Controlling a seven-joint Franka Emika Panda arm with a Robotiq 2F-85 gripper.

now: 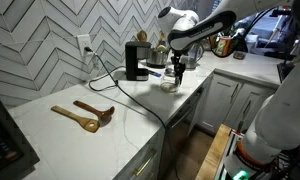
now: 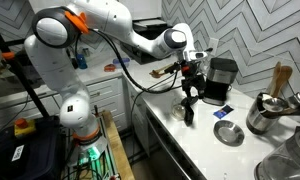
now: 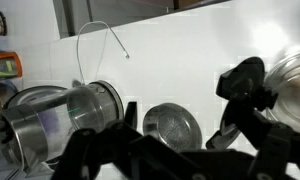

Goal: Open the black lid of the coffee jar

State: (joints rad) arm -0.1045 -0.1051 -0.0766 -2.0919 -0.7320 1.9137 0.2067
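The coffee jar (image 2: 188, 113) stands on the white counter near its front edge, small; it also shows in an exterior view (image 1: 171, 85). The black lid (image 2: 189, 105) can't be made out clearly. My gripper (image 2: 193, 95) hangs pointing down just above the jar, also in an exterior view (image 1: 176, 73). Its fingers look spread apart with nothing between them. In the wrist view the gripper's (image 3: 170, 150) dark fingers fill the bottom and right. The jar is visible there, at the right edge.
A black coffee machine (image 2: 221, 78) stands against the wall behind the jar. A small metal dish (image 2: 228, 133) and a steel pot (image 2: 265, 115) with wooden utensils lie further along. Wooden spoons (image 1: 82, 114) and a black cable (image 1: 130, 90) lie on the counter.
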